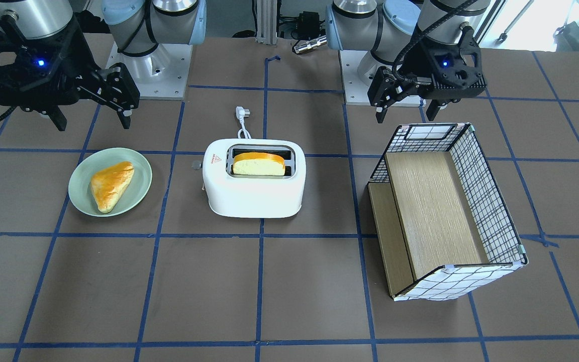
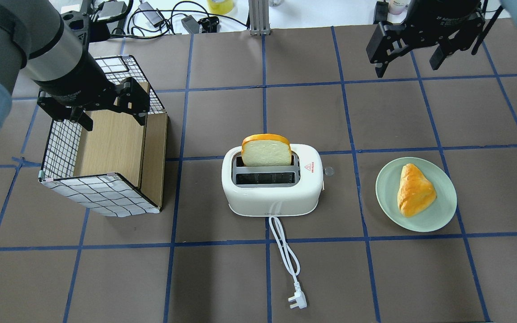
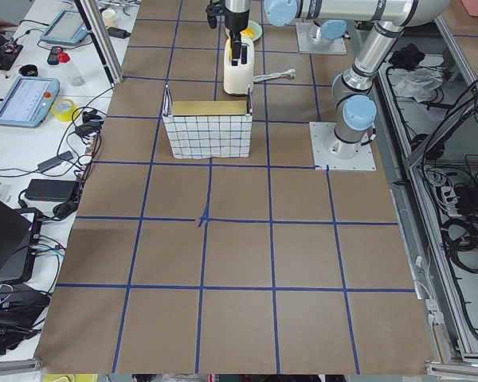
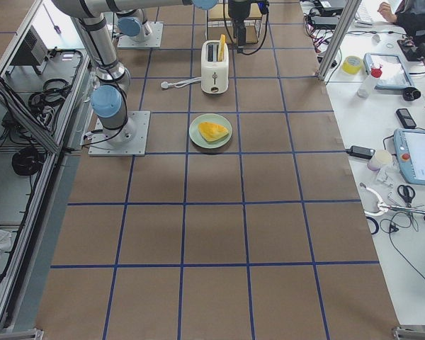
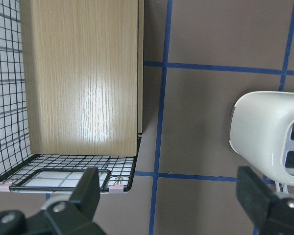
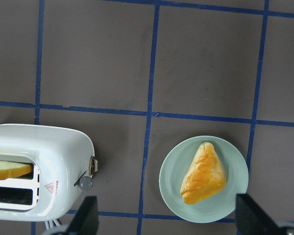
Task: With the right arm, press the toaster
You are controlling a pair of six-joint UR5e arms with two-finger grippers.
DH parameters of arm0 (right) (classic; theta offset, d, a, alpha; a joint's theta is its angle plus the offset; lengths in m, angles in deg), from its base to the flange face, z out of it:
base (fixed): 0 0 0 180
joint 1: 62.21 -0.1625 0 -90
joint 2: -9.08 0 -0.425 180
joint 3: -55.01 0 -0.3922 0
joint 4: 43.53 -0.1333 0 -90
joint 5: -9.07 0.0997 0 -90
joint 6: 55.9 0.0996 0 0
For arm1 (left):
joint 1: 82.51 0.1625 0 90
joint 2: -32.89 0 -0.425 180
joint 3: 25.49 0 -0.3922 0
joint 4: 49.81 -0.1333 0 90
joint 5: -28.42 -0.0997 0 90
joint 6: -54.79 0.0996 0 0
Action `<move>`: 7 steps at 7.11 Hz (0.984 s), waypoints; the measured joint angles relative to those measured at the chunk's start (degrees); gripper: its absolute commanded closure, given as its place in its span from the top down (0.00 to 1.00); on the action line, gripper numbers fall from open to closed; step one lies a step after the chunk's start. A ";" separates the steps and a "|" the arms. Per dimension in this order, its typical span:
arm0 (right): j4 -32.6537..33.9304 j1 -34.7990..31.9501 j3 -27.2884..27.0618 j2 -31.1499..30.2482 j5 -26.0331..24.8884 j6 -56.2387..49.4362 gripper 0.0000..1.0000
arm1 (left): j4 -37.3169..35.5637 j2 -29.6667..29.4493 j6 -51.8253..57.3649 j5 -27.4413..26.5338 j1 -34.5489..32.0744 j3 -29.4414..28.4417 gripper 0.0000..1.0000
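Well apart: right gripper (image 2: 406,67) and toaster (image 2: 272,190).

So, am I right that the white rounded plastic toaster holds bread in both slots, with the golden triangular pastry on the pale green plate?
Not quite: the white rounded plastic toaster holds one bread slice; the overhead exterior view shows its other slot empty. The golden triangular pastry is on the pale green plate.

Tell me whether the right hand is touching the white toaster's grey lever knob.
Apart. The overhead view shows the black right hand hovering open, with brown table between it and the white rounded toaster and its grey lever knob.
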 measured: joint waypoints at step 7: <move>-0.84 0.25 -0.69 -0.24 0.57 -0.47 0.64 | 0.00 0.00 0.00 0.08 0.00 0.00 1.00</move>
